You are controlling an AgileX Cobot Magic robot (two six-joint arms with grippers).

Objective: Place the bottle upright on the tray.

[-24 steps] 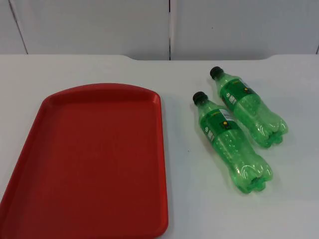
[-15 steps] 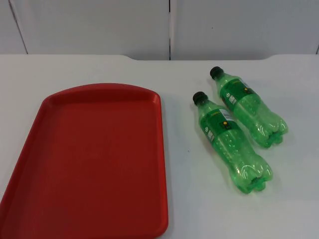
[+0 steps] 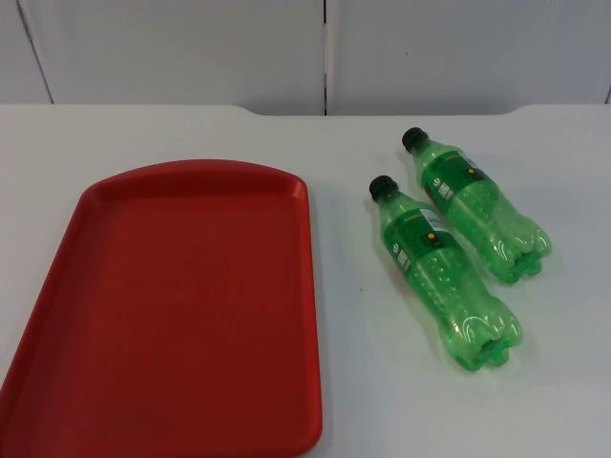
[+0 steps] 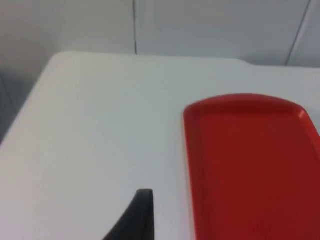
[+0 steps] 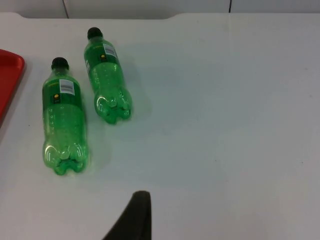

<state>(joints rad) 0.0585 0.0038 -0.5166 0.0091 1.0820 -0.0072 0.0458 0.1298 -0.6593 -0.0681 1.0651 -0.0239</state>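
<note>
The red tray [image 3: 172, 305] fills the table's [image 3: 401, 401] left side and holds nothing; two green bottles [image 3: 444, 272] lie flat side by side towards the right edge, caps towards the back wall. The right gripper [image 5: 135, 220] looks down on them, so it seems the nearer; the left gripper [image 4: 135, 220] waits by the tray's outer edge, and I cannot tell whether either is open

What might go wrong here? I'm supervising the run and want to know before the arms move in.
1. Both green bottles lie on their sides, and the nearer bottle almost touches the farther bottle; fingers closing on one could nudge the other and set it rolling.
2. A lying bottle must be turned before it stands; it may slip or tip on the red tray.
</note>
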